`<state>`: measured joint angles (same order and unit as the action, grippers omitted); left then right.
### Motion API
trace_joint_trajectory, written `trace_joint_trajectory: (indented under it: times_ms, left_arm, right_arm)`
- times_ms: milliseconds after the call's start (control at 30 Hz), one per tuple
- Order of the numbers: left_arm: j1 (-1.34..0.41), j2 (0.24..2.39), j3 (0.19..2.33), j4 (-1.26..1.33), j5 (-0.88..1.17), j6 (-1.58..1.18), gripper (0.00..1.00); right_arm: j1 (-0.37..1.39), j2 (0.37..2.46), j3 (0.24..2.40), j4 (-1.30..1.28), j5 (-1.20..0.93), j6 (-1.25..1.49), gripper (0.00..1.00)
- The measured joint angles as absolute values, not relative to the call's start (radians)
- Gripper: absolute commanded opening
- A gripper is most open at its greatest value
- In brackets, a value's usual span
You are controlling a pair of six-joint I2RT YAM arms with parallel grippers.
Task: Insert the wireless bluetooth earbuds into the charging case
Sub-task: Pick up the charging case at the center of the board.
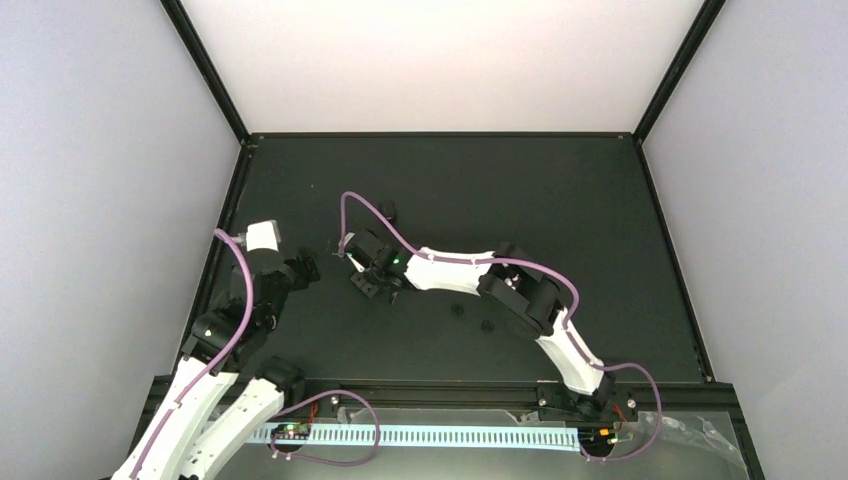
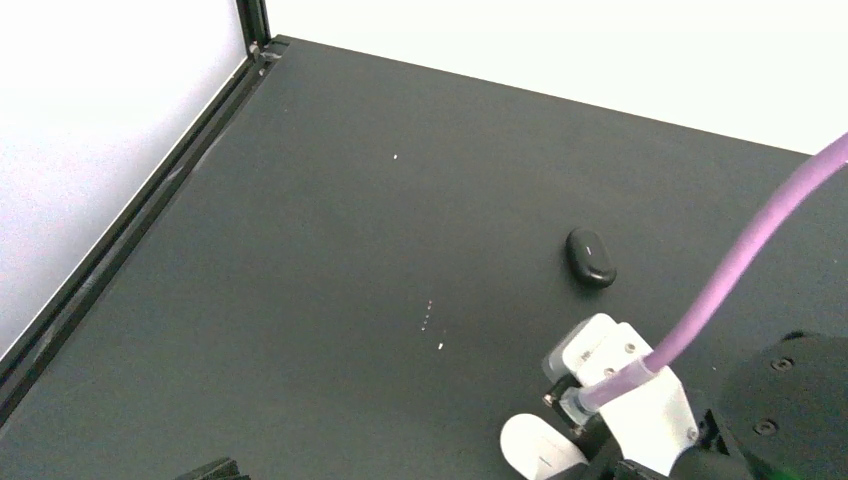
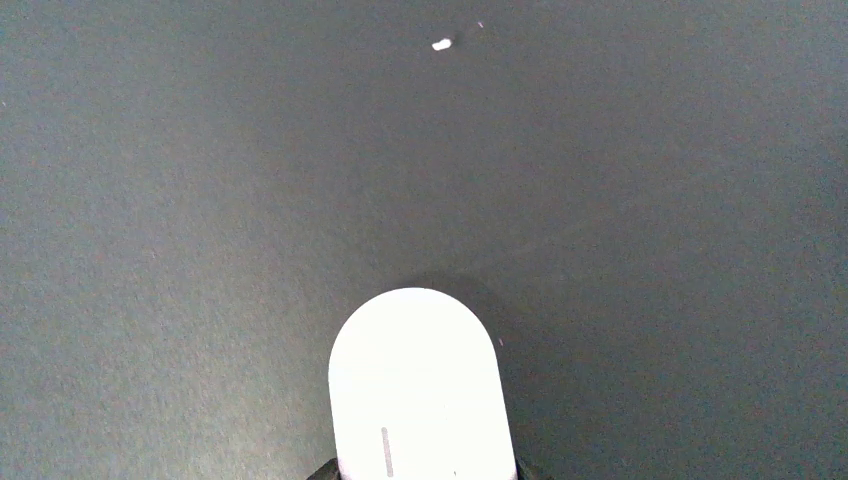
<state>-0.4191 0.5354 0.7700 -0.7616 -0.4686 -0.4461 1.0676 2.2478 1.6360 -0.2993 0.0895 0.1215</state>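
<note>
The white charging case (image 3: 420, 395) lies on the table (image 3: 200, 200), its long axis pointing straight out from the right jaws flanking it, though I cannot tell whether they grip it yet; the left jaws stand wide, empty and farther off.

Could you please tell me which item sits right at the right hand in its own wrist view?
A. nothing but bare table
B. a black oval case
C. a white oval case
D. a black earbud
C: the right wrist view shows the white oval case at the bottom centre, right at the right hand, while the black oval case lies apart from it in the left wrist view.
</note>
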Motion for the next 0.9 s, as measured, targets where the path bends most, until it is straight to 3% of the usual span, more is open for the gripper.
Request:
trace_joint_trajectory:
  times_ms: [400, 700, 900]
  left_arm:
    - [-0.419, 0.545, 0.754, -0.724, -0.348, -0.420, 0.99]
    - [-0.419, 0.627, 0.742, -0.587, 0.025, -0.427, 0.98]
    - [-0.421, 0.678, 0.733, -0.433, 0.292, -0.470, 0.98]
  right_arm:
    - [1.068, 1.898, 1.174, -0.210, 0.165, 0.166, 0.38]
    - [1.092, 1.365, 0.883, -0.137, 0.225, 0.157, 0.39]
    - [1.159, 1.153, 0.802, -0.141, 0.285, 0.091, 0.39]
